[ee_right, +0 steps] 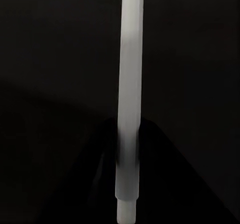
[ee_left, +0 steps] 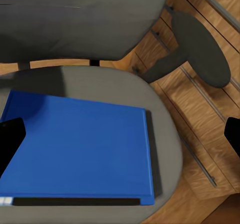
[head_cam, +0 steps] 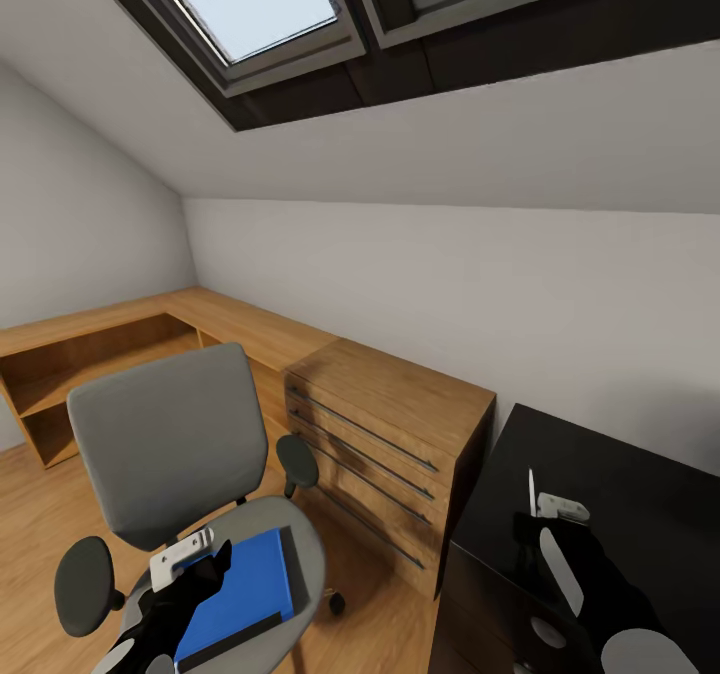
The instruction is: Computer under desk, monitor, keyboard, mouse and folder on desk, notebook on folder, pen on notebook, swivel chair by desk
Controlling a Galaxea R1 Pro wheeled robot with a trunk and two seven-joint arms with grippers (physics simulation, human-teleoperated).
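A blue folder (head_cam: 243, 595) lies flat on the seat of the grey swivel chair (head_cam: 160, 449). My left gripper (head_cam: 205, 566) hovers just over the folder's near side. In the left wrist view its dark fingers (ee_left: 10, 140) stand wide apart over the folder (ee_left: 80, 149), so it is open and holds nothing. On the right, my right gripper (head_cam: 529, 528) is shut on a thin white pen (head_cam: 531, 486), which stands upright above the black desk top (head_cam: 640, 484). The right wrist view shows the pen (ee_right: 129, 84) running straight out against the black surface.
A wooden drawer unit (head_cam: 390, 444) stands between the chair and the black desk. A low wooden shelf bench (head_cam: 120, 339) runs along the back wall under the sloped ceiling. Wooden floor (head_cam: 385, 604) shows between chair and drawers. The chair's armrest (ee_left: 200, 47) juts toward the drawers.
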